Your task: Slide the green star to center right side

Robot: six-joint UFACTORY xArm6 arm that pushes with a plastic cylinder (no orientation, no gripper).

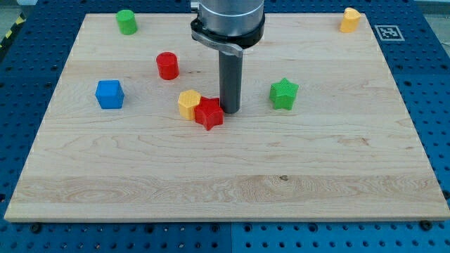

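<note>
In the single camera view, seven small blocks sit on the counter [232,183], a pale wooden board with visible grain, laid over a blue perforated base [28,70]. There are two green blocks, two red and two yellow, plus one blue, which makes seven in all: a green star [284,94], a green cylinder [126,22], a red cylinder [167,65], a red star [209,113], a yellow block [188,103] with angled faces, a yellow heart-shaped block [349,20], and a blue cube [110,94]. All look like matte moulded plastic. The green star lies right of the board's middle, well apart from the view's right edge. The arm carries no fingers, so nothing is grasped; it ends in a smooth dark rod under a grey metal collar. My tip [230,110] rests on the wood just right of the red star, apparently touching it, with the green star off to the view's right, clearly separate. The red star and the near yellow block touch each other. A black-and-white marker [387,31] sits beyond the top right corner.
</note>
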